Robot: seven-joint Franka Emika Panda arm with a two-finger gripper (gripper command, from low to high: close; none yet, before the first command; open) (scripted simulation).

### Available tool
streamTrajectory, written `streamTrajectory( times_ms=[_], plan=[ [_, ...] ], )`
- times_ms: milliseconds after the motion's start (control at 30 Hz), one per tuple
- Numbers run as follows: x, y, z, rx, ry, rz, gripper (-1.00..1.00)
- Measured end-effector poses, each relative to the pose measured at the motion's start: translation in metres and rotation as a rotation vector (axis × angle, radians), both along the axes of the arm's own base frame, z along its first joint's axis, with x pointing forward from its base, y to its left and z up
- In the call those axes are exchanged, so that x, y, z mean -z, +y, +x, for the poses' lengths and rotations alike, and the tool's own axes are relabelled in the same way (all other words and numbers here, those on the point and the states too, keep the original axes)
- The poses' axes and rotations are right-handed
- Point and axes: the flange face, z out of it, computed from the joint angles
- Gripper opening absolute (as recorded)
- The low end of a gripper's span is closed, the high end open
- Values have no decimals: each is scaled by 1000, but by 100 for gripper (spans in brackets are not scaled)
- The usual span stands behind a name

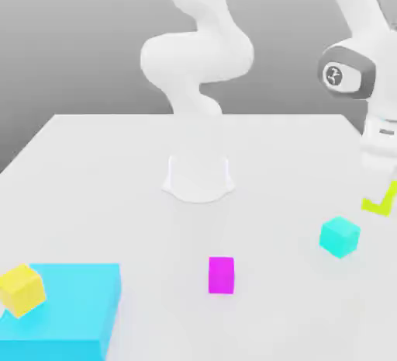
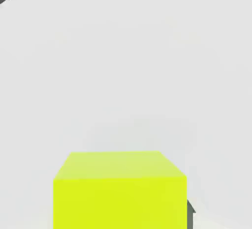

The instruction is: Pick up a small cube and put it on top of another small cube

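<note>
Exterior view: jaws clamp the small lime-green cube [image 1: 379, 205] between them, above the plain white bench [image 1: 108, 189], grey backdrop behind.

Lighting: bright, even, diffuse; source direction indeterminate. Worktop [image 1: 101, 165] near-white, low contrast, edges faint against grey backdrop; backdrop grades lighter toward 12 o'clock. Shadows: very soft, pale smudge around arm base [image 1: 198, 177]; faint grey patch beyond lime cube [image 2: 120, 193] in hand view. Glare: none. Colours saturated, flat. Blur: slight softness overall, blocky artefacts at object edges. Edge distortion: none evident.
</note>
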Motion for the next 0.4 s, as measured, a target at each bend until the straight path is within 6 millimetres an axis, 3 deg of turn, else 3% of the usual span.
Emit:
streamTrajectory(
  times_ms=[67,333,367,400],
  plan=[
    [8,-9,-9,-39,-14,-18,-100],
    [61,-13,-10,-46,-21,-26,-100],
    [67,-13,-11,-49,-19,-24,100],
    [67,-12,-11,-50,-19,-24,100]
  ],
)
